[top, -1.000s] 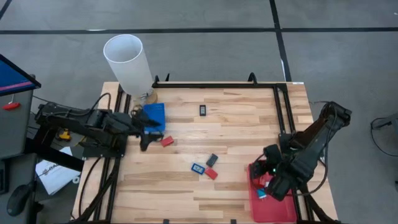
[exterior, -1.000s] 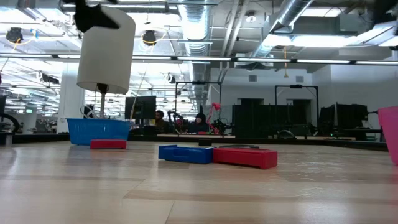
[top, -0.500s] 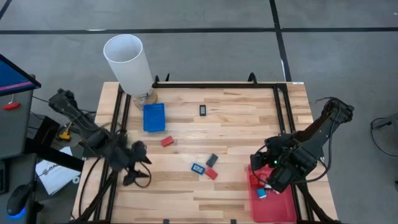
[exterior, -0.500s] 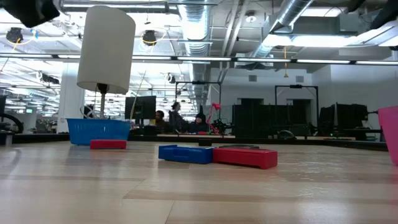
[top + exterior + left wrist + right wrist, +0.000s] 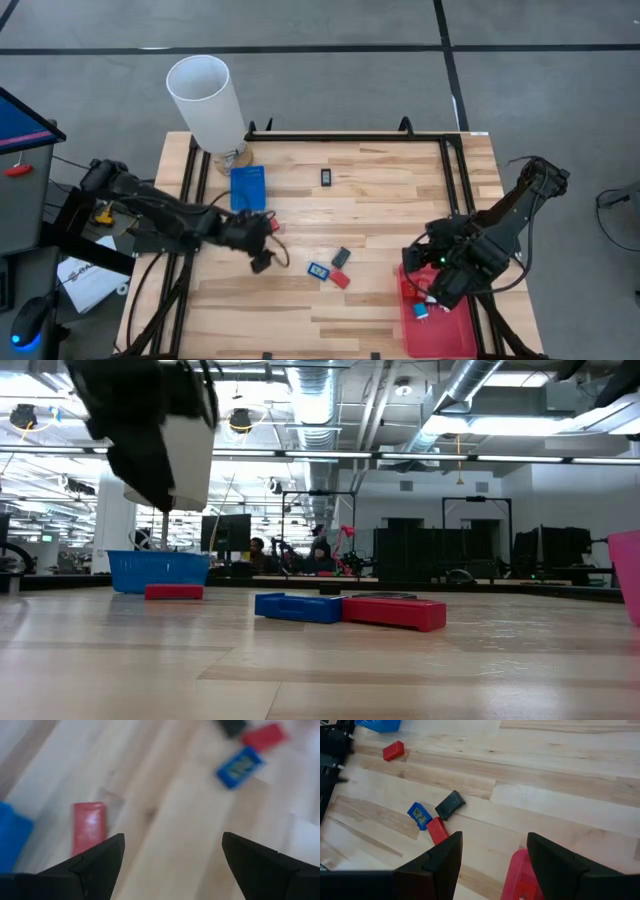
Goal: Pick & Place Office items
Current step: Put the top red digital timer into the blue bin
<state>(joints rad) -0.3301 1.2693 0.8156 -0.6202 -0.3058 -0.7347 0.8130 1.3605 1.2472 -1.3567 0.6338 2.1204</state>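
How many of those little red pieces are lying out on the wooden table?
2. One red piece lies near the blue bin, partly behind the left arm's gripper. The other red piece lies mid-table beside a blue piece. More may be hidden in the red tray.

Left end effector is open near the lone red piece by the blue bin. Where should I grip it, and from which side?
Grip the red piece across its two long edges, at mid-length, coming straight down. It lies flat on the table, so only its sides offer hold. The blue bin sits close on one side, so keep the fingers of the left end effector clear of it.
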